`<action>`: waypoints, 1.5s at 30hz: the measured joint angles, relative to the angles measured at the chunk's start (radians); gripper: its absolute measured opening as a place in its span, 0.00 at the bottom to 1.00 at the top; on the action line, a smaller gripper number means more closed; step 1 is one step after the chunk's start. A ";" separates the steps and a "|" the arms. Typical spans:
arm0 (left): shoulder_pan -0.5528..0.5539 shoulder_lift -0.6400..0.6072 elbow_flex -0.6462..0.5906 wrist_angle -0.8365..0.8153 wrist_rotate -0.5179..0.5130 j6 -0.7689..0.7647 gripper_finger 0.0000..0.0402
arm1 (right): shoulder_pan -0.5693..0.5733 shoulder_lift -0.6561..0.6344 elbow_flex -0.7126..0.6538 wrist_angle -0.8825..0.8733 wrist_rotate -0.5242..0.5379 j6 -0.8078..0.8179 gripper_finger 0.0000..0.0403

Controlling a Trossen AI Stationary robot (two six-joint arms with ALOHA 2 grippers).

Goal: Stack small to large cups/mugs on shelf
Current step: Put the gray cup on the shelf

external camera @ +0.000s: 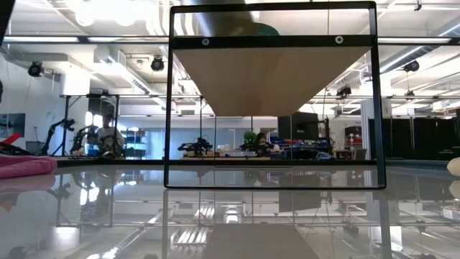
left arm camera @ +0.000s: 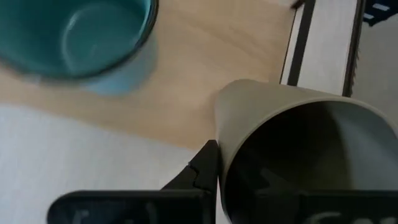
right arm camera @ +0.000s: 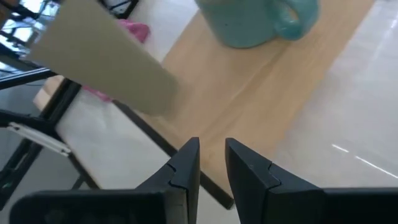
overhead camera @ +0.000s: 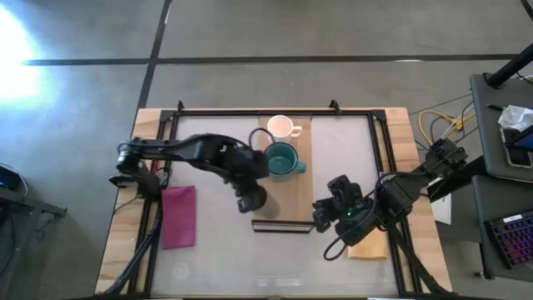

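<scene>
Olive-brown cup [left arm camera: 292, 155] held tilted in the left pincer [overhead camera: 250, 198], fingers clamped on its wall, rim facing the wrist camera; it hangs at the near-left corner of the shelf [overhead camera: 286, 200], just beside the dark end edge, apparently lifted clear of the plank, though the gap is hard to judge. Probably carried this way to set it down as the largest of the row. Teal mug [overhead camera: 281, 160] stands upright mid-shelf, handle toward the right arm; white mug [overhead camera: 280, 127] sits upright at the far end, near the teal one but apart. So small and medium appear already lined in order, leaving the near end free for the cup. Right pincer [right arm camera: 211, 163] waits raised beside the shelf's near-right corner, fingers nearly together and holding nothing, out of the left arm's way. Pink cloth [overhead camera: 178, 216] lies on the desk [overhead camera: 350, 167] left of the shelf.
</scene>
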 joint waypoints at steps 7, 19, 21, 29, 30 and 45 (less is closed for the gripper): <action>0.002 0.127 0.143 0.013 -0.001 0.046 0.00 | 0.000 0.027 -0.001 0.057 0.000 -0.008 0.17; 0.007 0.163 0.208 0.004 -0.005 0.063 0.00 | -0.030 0.107 -0.002 0.116 0.008 -0.013 0.06; 0.007 0.165 0.207 0.007 -0.007 0.063 0.00 | -0.039 0.107 -0.002 0.133 0.012 -0.026 0.03; 0.009 0.165 0.207 0.030 -0.023 0.069 0.00 | -0.060 0.104 -0.002 0.201 0.030 -0.085 0.02; 0.009 0.165 0.207 0.031 -0.023 0.069 0.00 | -0.060 0.106 -0.002 0.212 0.028 -0.093 0.02; 0.008 0.165 0.207 0.033 -0.024 0.083 0.00 | -0.069 0.148 -0.006 0.217 0.008 -0.099 0.02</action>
